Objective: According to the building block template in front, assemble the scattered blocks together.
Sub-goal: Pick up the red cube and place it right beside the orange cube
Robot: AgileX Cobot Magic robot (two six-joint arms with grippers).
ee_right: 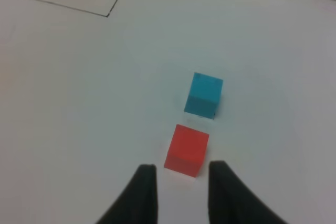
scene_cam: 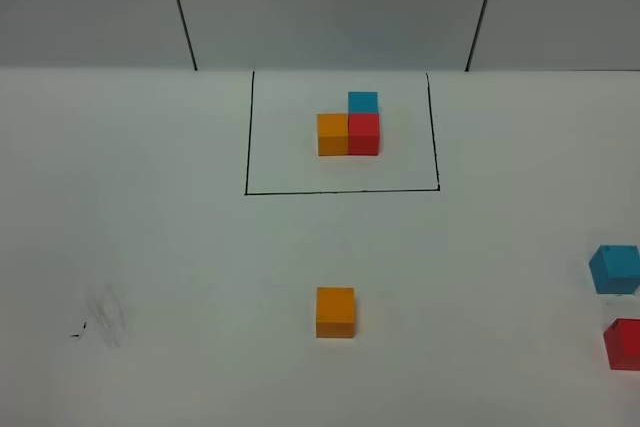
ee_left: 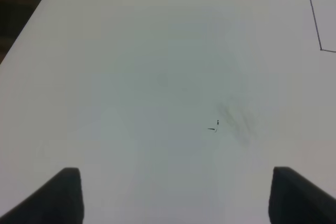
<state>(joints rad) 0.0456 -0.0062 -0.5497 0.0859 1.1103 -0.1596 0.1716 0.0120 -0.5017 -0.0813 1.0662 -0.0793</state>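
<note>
Scattered blocks are not assembled yet. Small matte orange cube sits alone mid-surface, on the near side of the thin black drawn rectangle. Small matte blue cube and small matte red cube are well off at the right edge of the high view, near each other but not touching; red is cut by the frame.

L-shaped template cluster of orange, red and blue cubes is inside the rectangle: orange touches red's left face, blue touches red's far face. I read it as reference only, hence framed and kept away from the loose cubes.

Right pincer hangs well above the white surface, jaws part open with a gap a bit wider than the red cube, nothing held. Red is just ahead of the fingertips, roughly centred on the gap, so it looks lined up for a pick. Blue is just beyond, so an overshoot could nudge it.

Left pincer is spread wide and empty, over the surface by a grey smudge; no block in its view. My guess: orange serves as anchor, red goes to its right.
</note>
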